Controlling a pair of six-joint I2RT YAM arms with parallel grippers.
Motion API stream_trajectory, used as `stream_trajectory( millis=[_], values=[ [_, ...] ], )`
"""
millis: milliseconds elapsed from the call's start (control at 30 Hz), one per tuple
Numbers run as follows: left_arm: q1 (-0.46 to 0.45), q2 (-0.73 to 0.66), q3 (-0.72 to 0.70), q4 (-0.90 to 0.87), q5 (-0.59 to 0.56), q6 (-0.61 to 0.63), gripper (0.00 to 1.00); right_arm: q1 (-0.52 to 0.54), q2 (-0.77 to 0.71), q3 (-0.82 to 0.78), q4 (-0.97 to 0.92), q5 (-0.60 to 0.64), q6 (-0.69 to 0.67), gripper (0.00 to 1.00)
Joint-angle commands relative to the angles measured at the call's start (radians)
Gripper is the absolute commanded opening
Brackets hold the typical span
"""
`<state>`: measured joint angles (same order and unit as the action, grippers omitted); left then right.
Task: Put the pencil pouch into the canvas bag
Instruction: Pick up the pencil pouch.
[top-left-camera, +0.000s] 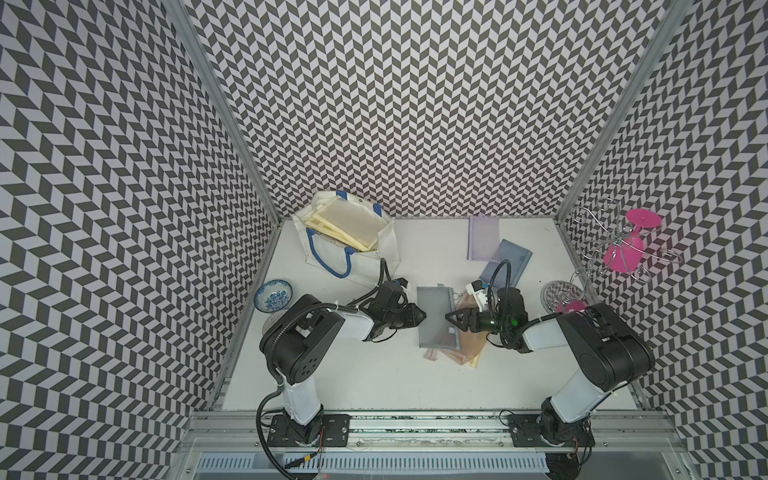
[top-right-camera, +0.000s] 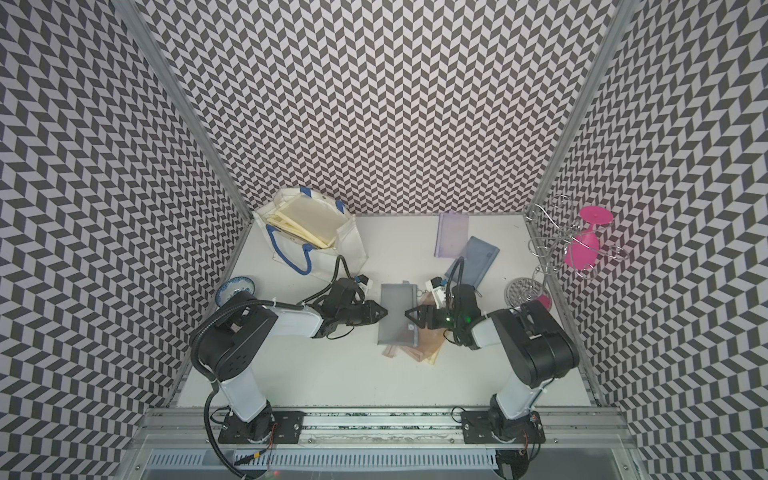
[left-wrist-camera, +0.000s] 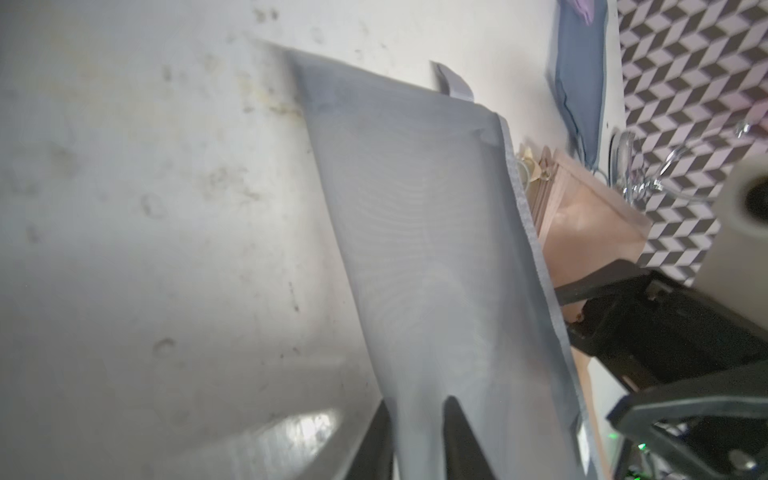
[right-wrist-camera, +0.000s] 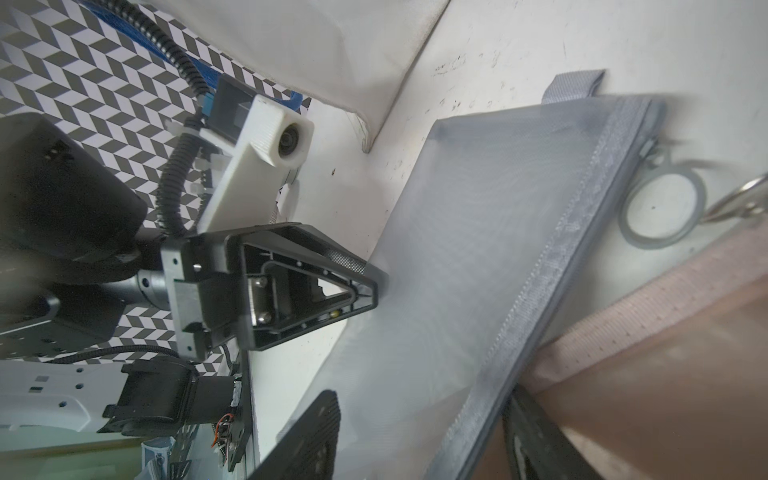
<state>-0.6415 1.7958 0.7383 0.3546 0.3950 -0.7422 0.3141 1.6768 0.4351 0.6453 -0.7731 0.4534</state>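
Canvas bag (top-left-camera: 368, 266), one; left jaws tight on one grey pouch (top-left-camera: 436, 320); right jaws wide.

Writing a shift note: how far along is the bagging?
Done: cream pouches lie in the bag. In hand: left gripper pinches one edge of the grey pouch; right gripper stands open at the opposite edge. Still outside the bag: the grey pouch.

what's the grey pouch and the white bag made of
The grey pouch: looks like thin see-through mesh, matte, with a woven zipper band; moiré ripples show. The white bag: seems stiff matte cloth, probably canvas; it stands boxy unaided.
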Motion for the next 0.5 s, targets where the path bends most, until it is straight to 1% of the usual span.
stream_trajectory(
  millis=[0,33,100,167,267,367,467],
  values=[
    [-0.008,-0.021,0.001,0.079,0.018,-0.012,0.03,0.008,-0.005,-0.006,0.046,0.007,-0.005,0.63],
    [-0.012,-0.039,-0.011,0.090,0.019,-0.012,0.00,0.008,-0.013,-0.007,0.040,0.012,-0.008,0.63],
    [-0.025,-0.086,-0.036,0.098,0.015,0.000,0.00,0.008,-0.030,-0.009,0.032,0.021,-0.013,0.62],
    [-0.050,-0.146,-0.045,0.045,-0.014,0.032,0.00,0.008,-0.055,-0.012,0.013,0.043,-0.025,0.63],
    [-0.087,-0.241,-0.058,-0.051,-0.075,0.064,0.00,0.008,-0.109,-0.021,-0.020,0.092,-0.044,0.67],
    [-0.114,-0.367,-0.071,-0.162,-0.139,0.076,0.00,0.008,-0.217,-0.043,-0.038,0.160,-0.059,0.70],
    [-0.109,-0.514,-0.078,-0.259,-0.174,0.074,0.00,0.012,-0.382,-0.062,-0.076,0.244,-0.072,0.71]
  ],
)
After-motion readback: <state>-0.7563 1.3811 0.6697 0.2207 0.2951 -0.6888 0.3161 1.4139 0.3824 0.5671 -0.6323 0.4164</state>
